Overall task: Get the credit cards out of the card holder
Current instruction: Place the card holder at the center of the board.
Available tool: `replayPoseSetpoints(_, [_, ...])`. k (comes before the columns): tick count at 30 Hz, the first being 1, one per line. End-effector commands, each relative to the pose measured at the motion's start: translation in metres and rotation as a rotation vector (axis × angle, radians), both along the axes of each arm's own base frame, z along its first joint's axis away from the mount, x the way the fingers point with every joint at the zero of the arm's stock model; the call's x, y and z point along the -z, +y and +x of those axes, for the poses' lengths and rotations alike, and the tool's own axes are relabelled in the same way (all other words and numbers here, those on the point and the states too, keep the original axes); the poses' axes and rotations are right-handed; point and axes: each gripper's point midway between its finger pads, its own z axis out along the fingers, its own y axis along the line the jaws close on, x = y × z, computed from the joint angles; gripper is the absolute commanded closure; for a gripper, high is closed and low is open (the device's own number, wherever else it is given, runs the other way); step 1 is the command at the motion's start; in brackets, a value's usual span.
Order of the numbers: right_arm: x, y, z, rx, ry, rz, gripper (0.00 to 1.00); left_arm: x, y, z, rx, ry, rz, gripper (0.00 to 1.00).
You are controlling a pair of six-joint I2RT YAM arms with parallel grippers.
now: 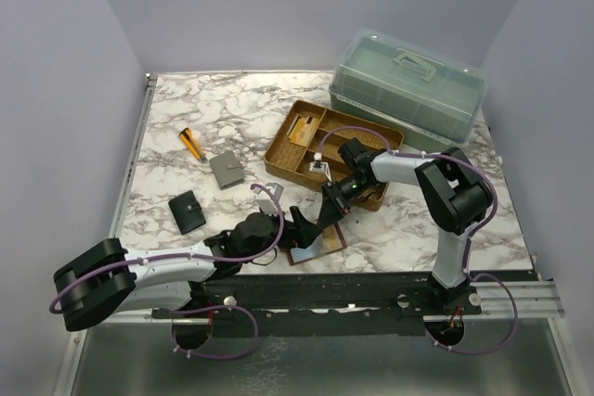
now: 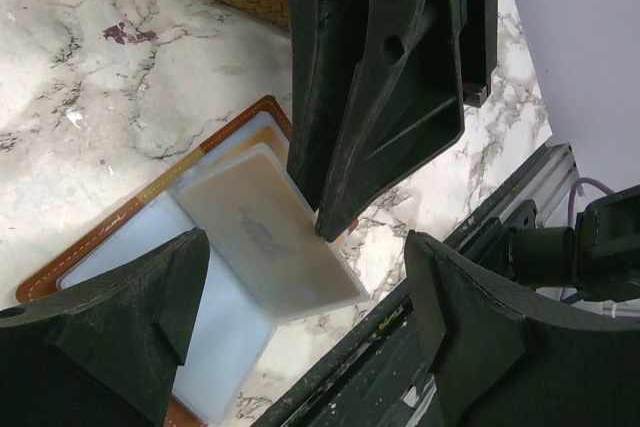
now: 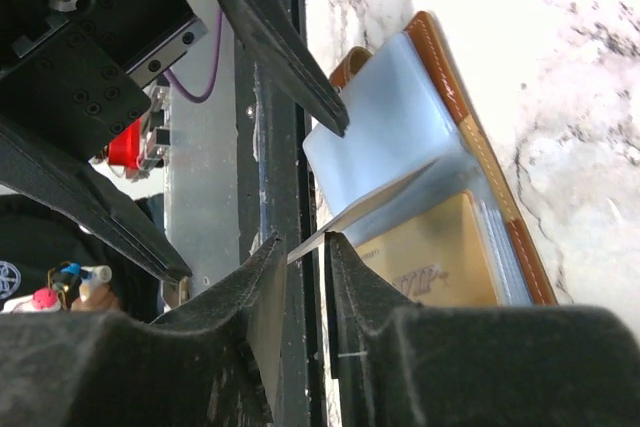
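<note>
Done: some credit cards (image 1: 300, 129) in woven tray (image 1: 278, 162).
Remaining: gold card (image 3: 440, 267) inside card holder (image 3: 480, 147), near edge.
Left tool (image 2: 305, 257): wide, empty.
Right tool (image 3: 300, 242): barely parted.

- Marble-patterned tabletop (image 1: 232, 108).
- Far side: woven tray (image 1: 276, 150), lidded translucent green box (image 1: 408, 81).
- Left: orange marker (image 1: 193, 144), grey wallet (image 1: 225, 170), black wallet (image 1: 188, 211).
- Near edge: brown card holder (image 1: 320, 249), lying open.

Your left arm (image 1: 139, 271) and right arm (image 1: 444, 194) have bulky black joints and light-grey links. Purple cables (image 1: 281, 220) loop along both. Fingers (image 2: 100, 327) are matte black, wedge-shaped, rough-textured.
</note>
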Motion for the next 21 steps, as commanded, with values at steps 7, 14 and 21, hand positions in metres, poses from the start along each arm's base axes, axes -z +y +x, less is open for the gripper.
replayPoseSetpoints(7, [-0.004,0.017,-0.019,-0.075,0.043,0.06,0.6,0.013,0.001,0.002,-0.053,0.058,-0.038,0.15])
replayPoseSetpoints(14, [-0.008,0.02,-0.027,-0.104,0.077,0.091,0.51,0.022,0.015,0.002,-0.139,0.124,-0.084,0.22])
replayPoseSetpoints(21, [-0.011,0.021,-0.029,-0.114,0.054,0.099,0.5,0.018,0.024,-0.001,-0.169,0.138,-0.136,0.21])
